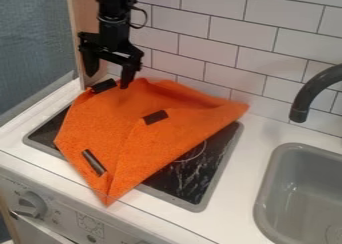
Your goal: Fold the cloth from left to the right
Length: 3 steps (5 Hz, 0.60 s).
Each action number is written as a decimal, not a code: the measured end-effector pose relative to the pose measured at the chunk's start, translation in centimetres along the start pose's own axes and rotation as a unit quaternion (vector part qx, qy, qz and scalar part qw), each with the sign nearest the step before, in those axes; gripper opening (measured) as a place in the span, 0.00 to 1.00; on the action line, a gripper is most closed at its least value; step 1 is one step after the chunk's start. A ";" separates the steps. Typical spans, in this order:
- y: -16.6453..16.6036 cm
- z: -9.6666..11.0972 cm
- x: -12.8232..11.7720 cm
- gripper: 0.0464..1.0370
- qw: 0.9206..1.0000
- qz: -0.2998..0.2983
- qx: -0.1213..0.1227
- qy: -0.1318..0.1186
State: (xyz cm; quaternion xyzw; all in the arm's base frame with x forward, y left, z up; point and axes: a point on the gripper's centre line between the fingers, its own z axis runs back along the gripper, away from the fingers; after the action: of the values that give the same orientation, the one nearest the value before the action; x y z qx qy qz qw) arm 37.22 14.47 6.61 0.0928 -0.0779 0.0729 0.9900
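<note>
My gripper [109, 77] hangs at the upper left, above the back left corner of the cloth, its two fingers spread apart with nothing between them. The right fingertip is close to the cloth's back edge; whether it touches cannot be told. The orange cloth [120, 130] lies over the stove top, wrinkled at the back, with a crease running toward its pointed front corner, which hangs at the counter's front edge. Another corner points right. Three dark patches show on the cloth: at the back left, near the middle and at the front left.
The black stove top [194, 175] shows beneath the cloth at the front right. A grey sink [304, 188] is set in the counter at the right, with a dark faucet [312, 93] over it. White tiles [227, 33] rise behind, and a stove knob [30, 204] is on the front panel.
</note>
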 end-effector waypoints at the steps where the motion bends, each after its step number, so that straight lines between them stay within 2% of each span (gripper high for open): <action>1: 2.0 -2.0 0.4 0.96 0.999 0.015 0.006 0.027; 3: 2.9 -3.8 0.8 0.96 0.998 0.036 0.002 0.050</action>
State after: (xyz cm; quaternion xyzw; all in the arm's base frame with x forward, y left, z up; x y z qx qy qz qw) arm 38.11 18.11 3.58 0.0879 -0.0318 0.1136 0.9891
